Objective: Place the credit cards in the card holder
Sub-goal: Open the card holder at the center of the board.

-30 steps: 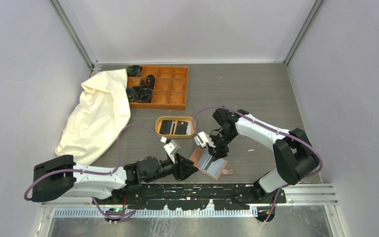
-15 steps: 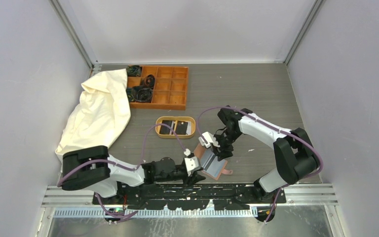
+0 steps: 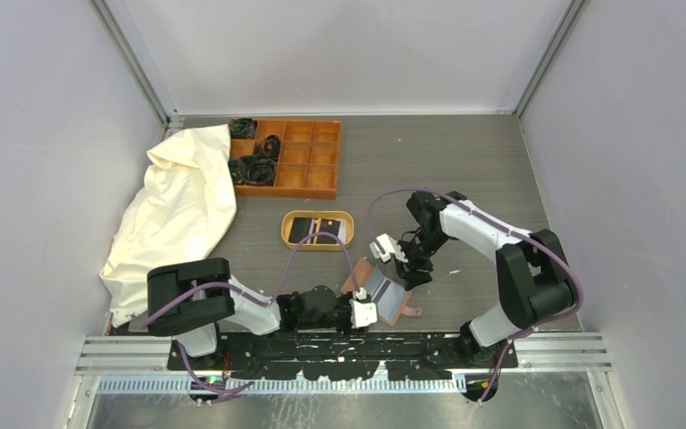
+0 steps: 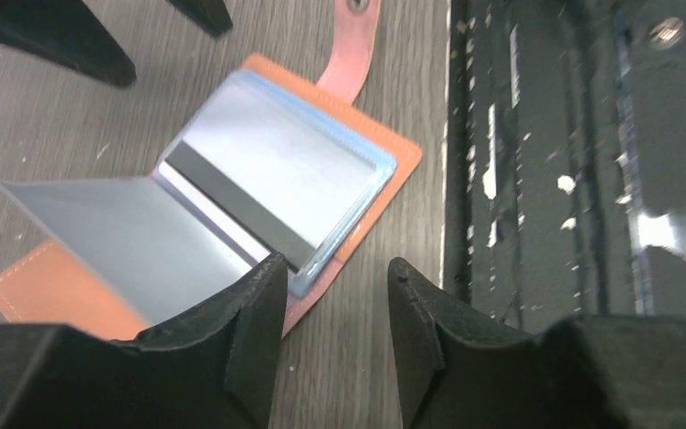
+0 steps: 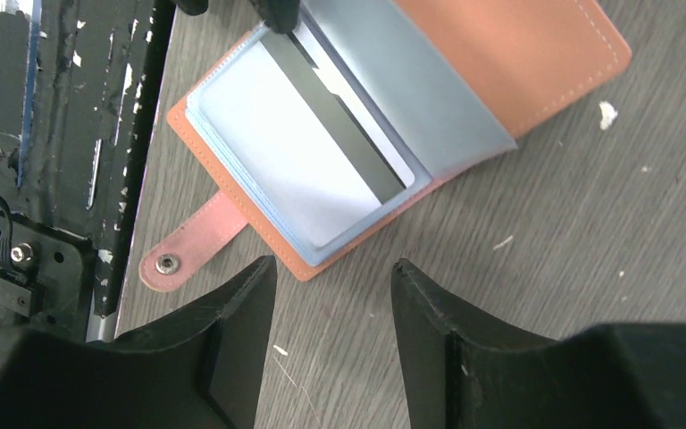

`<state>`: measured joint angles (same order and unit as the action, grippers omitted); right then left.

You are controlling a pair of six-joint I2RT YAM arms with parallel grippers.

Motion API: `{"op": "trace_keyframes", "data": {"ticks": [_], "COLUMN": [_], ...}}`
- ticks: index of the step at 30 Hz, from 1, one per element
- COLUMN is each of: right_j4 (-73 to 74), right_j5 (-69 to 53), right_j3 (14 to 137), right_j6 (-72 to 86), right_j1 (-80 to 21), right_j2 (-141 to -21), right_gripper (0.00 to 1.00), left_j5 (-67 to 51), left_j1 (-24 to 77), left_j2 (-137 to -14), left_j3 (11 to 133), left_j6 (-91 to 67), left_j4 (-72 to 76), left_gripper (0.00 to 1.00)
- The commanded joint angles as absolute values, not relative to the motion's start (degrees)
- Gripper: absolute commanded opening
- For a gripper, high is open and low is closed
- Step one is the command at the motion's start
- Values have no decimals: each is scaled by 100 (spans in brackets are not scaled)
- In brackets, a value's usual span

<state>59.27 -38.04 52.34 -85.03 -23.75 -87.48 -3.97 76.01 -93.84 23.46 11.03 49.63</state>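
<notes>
Left gripper (image 4: 335, 264) and right gripper (image 5: 332, 268) hang open, empty, at the spread card holder (image 5: 536, 54). Behind lie oval tray (image 3: 286, 235), compartment box (image 3: 290, 190), cloth (image 3: 179, 210).

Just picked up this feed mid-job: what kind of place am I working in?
Most likely a lab robot cell, not a home or shop: blank pale walls on aluminium framing box in a grey table, and staged props sit on it, such as an orange compartment box and cream cloth.
</notes>
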Motion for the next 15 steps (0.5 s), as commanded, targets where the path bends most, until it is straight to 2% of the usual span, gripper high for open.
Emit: {"op": "trace_keyframes", "data": {"ticks": [1, 8, 15], "right_j4": [6171, 6246, 5933], "right_j5": [-4009, -4221, -4032], "right_j3": [5378, 5172, 4950], "right_j6": [-8787, -9290, -9498], "right_j1": [-2145, -2074, -2074], "right_j2": [-8483, -8351, -8363], "right_gripper": [56, 65, 65], "left_j5": [94, 190, 26], "left_j1": [7604, 7396, 7023], "left_j2": [-9614, -10079, -10775], "left_j3": [2443, 2290, 1958], "left_j6": [1566, 1078, 61], "left_j4": [5237, 6175, 7514], "left_gripper": [47, 49, 45]}}
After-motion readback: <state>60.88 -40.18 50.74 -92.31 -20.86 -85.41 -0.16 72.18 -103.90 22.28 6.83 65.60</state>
